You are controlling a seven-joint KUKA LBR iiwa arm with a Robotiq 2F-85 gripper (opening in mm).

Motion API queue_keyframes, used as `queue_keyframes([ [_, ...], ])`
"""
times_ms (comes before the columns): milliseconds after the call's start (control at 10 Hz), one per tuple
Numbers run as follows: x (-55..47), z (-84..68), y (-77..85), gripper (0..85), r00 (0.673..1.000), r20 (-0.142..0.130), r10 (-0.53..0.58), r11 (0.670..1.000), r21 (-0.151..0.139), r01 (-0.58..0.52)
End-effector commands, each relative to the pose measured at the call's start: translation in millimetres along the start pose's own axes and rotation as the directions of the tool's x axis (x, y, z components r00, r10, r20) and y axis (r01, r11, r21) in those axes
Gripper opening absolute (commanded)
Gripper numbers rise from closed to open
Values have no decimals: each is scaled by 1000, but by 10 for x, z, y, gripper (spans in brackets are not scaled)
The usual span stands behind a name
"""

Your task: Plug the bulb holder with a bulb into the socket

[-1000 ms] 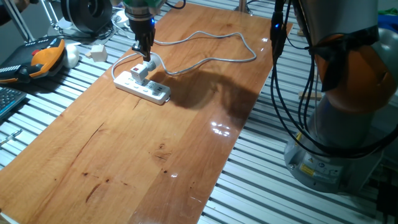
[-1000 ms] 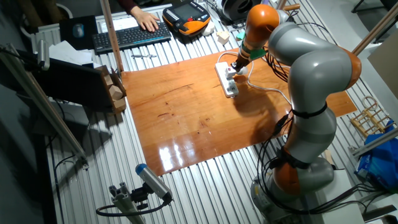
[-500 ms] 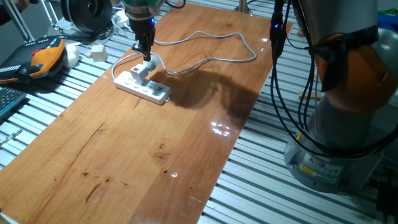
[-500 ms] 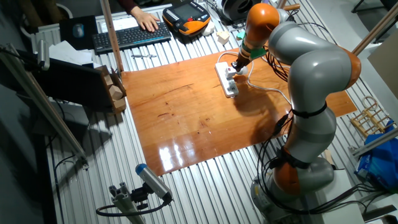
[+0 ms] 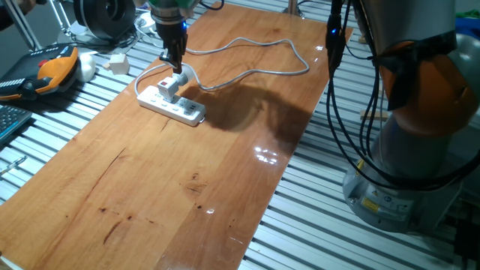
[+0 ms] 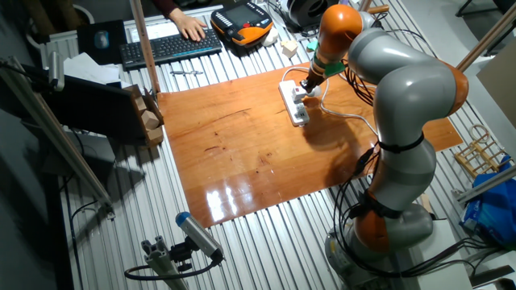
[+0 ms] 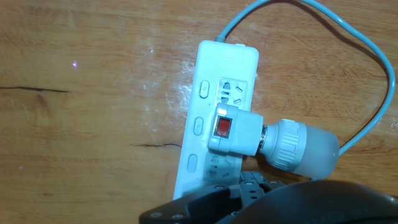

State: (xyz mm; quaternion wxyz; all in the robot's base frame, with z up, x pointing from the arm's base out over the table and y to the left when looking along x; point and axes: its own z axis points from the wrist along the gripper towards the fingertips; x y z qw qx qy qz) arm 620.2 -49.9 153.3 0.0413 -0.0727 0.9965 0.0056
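Hand view, left to right: socket (image 7: 214,118) upright at frame centre; bulb holder with a bulb (image 7: 267,140) seated on middle outlet, long axis rightward across strip. Gripper (image 5: 174,66) directly above holder; it is empty, but whether it is open or closed cannot be told.

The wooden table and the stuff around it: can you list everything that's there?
Socket: one, white, on the tabletop's far part, grey cable looping away.
Bulb holder with a bulb: one, white with a red switch, sitting on the socket's middle outlets.
Wooden tabletop: one, brown, on a slatted metal bench.
Handheld controller: one, orange and black, beside the tabletop.
Keyboard: one, black, a person's hand on it.
Small white block: one, near the controller.
Robot arm: one, grey and orange.
Gripper: one, dark, directly over the bulb holder; it is empty, but whether it is open or closed is unclear.
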Motion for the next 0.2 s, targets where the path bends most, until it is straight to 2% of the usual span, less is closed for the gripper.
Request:
queue_keyframes([
  [0, -1, 2, 0, 0, 1000, 0, 0, 1000, 0, 0],
  [100, 0, 1, -3, 0, 1000, 2, -3, 1000, -1, 3],
])
